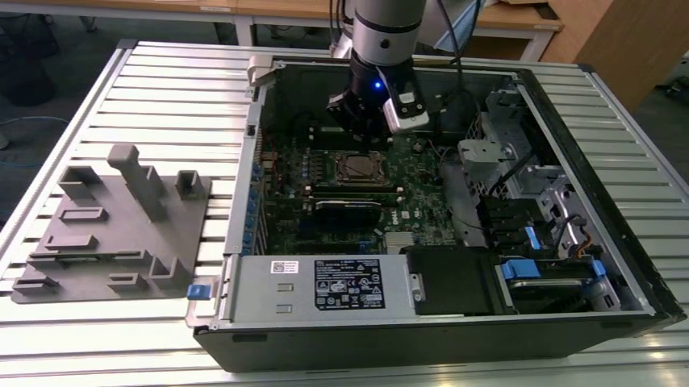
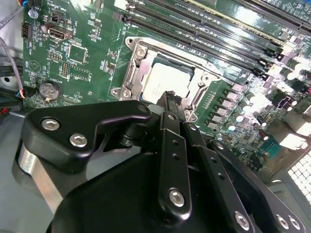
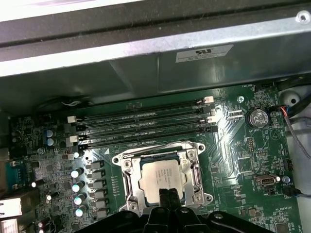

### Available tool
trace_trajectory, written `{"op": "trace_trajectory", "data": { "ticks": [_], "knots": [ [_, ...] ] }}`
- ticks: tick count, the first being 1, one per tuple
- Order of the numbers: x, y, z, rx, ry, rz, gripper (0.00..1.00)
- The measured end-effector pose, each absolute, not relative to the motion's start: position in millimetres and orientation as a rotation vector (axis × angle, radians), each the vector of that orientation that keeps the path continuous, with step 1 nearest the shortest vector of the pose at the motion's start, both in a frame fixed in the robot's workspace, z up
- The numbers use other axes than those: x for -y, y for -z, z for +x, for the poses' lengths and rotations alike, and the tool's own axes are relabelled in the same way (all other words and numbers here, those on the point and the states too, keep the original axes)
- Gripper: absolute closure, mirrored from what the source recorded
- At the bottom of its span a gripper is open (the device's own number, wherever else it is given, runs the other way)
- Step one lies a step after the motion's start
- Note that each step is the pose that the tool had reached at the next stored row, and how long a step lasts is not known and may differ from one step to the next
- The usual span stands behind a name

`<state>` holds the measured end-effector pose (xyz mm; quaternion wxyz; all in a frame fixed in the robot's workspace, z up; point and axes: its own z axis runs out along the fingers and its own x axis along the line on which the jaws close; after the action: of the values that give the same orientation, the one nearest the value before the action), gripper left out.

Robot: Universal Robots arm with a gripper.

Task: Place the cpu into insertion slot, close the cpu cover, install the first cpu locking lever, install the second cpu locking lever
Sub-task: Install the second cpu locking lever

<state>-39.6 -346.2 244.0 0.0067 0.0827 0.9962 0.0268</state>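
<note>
The claw (image 3: pixel 167 201), its fingertips pressed together and holding nothing, hangs just above the near edge of the cpu (image 3: pixel 164 175). The cpu lies flat in the insertion slot (image 3: pixel 127 180), framed by the cpu cover (image 3: pixel 197 170). Long memory slots (image 3: pixel 141 127) run along the far and near sides, and open board lies on the other two.

lab (slatted bench (image 1: pixel 129 339), open computer (image 1: pixel 431 242))

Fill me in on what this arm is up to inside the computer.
The arm's gripper hangs just above the motherboard of an open computer case. The cpu already sits in the insertion slot, with the cpu cover framing it. The fingers are together and hold nothing, right over the chip's edge.
</note>
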Motion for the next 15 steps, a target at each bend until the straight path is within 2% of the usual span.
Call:
{"op": "trace_trajectory", "data": {
  "ticks": [15],
  "knots": [
    [346.2, -250.3, -39.5, -3.116, -0.084, 0.26, 0.89]
  ]
}}
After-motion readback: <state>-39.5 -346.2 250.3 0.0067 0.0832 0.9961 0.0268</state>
